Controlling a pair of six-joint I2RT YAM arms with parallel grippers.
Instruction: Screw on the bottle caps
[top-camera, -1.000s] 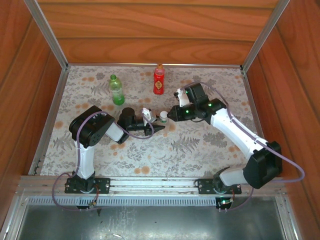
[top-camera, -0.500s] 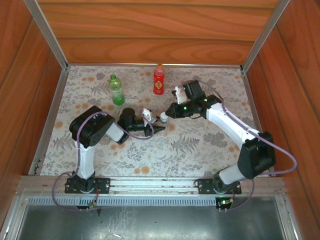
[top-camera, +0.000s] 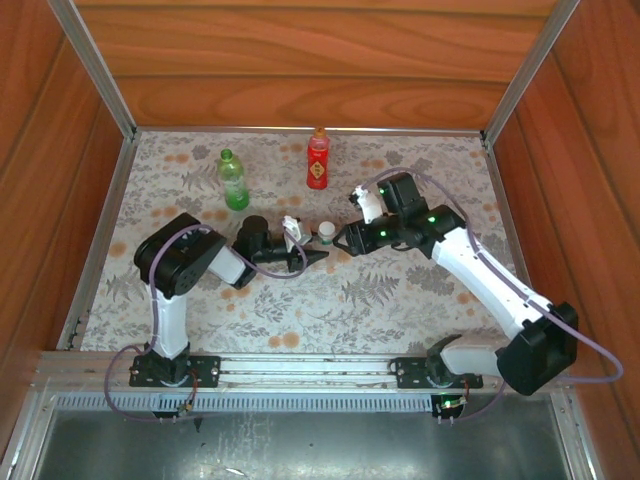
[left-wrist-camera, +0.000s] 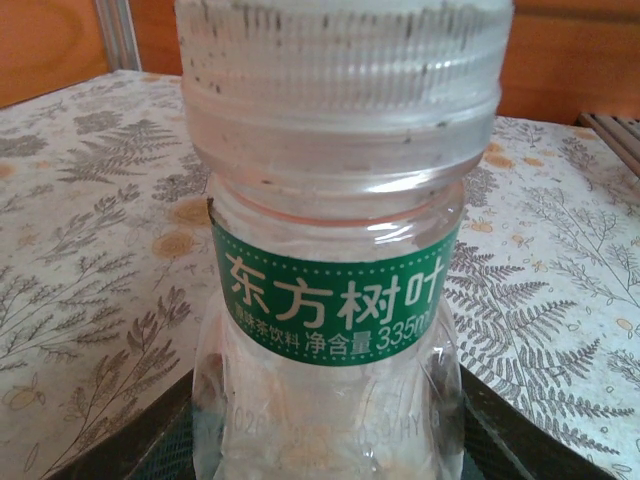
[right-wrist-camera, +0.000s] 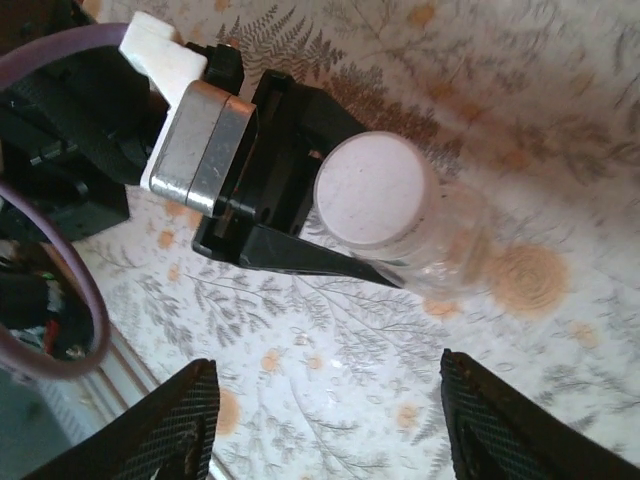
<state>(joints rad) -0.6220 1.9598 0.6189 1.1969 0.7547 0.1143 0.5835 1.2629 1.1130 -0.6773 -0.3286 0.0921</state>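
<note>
At the left of the table (top-camera: 170, 190), in the top view, the green bottle (top-camera: 234, 182) stands upright with its green cap (top-camera: 227, 154) on, well apart from both arms. Next comes the left gripper (top-camera: 312, 253), reaching in low from the left. As far as we can judge from the right wrist view, it is clenched around the body of the clear bottle (top-camera: 326, 240); one dark finger (right-wrist-camera: 300, 262) lies against its side below the neck. Near the far edge, the red bottle (top-camera: 318, 165) wears its orange cap (top-camera: 320, 131).

The clear bottle stands upright near mid-table, long axis vertical, and the white cap (right-wrist-camera: 372, 190) sits on its neck; we cannot tell how far it is threaded. Just right of it hangs the right gripper (right-wrist-camera: 325, 362), released, its fingers spread wide. The cap lies ahead of those fingers, not between them, and the left arm is the nearer one to it. We judge that the gripper must advance over the cap, centred on the bottle's axis, before closing and turning.
</note>
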